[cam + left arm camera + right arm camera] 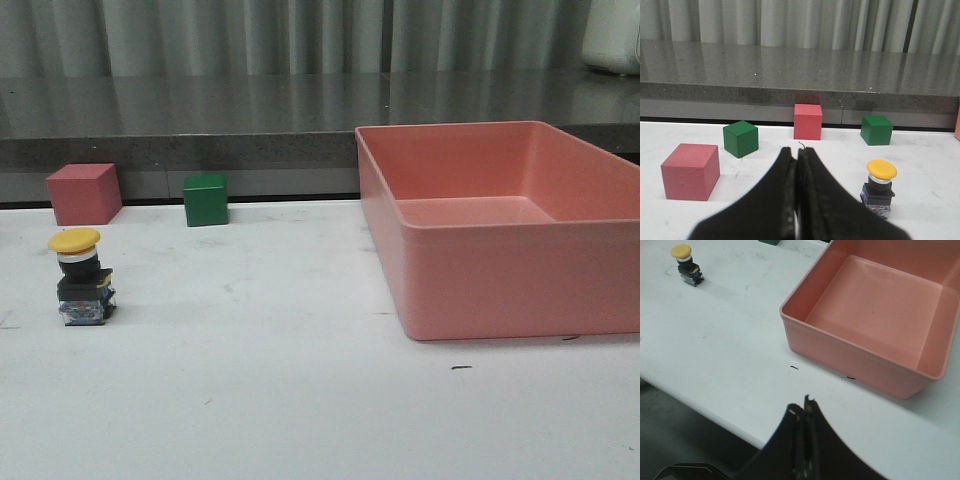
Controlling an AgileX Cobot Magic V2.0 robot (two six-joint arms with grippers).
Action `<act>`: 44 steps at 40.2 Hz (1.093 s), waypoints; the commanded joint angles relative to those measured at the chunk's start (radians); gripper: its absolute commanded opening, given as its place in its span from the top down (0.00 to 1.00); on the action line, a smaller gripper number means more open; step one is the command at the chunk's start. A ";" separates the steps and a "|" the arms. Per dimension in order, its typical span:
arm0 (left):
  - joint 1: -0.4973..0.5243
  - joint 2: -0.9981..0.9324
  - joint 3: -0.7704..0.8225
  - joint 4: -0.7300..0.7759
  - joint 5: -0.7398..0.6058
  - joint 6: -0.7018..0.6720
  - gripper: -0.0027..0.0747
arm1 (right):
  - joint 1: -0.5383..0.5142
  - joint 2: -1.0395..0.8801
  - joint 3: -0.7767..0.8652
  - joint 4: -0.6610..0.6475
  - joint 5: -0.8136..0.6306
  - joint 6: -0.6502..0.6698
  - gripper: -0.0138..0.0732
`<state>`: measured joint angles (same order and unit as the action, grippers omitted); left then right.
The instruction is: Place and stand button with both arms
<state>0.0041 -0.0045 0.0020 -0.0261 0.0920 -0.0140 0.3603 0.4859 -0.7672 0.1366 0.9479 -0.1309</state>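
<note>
One button [82,277] stands upright on the tabletop [300,400], cap up, at the robot's left. The left tool [797,157] (fingers pressed together, empty) is nearer it; the right tool [804,410], also closed, sits well apart.

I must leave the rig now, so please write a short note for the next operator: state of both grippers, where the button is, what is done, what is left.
Left gripper: shut, empty, hanging above the table, short of the button.
Right gripper: shut, empty, over the near table edge, in front of the pink bin.
Button: upright on its base, yellow cap up, on the table's left side, in front of a pink cube and a green cube. Nothing touches it.
Done: the button appears placed and standing.
Left: probably nothing except checking that it stays upright.
</note>
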 commanded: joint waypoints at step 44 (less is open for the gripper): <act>-0.006 -0.021 0.009 -0.010 -0.082 0.001 0.99 | -0.309 -0.512 0.681 -0.002 -0.925 -0.007 0.92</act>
<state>0.0041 -0.0045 0.0020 -0.0261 0.0920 -0.0140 0.0581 -0.0055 -0.1097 0.1366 0.1794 -0.1309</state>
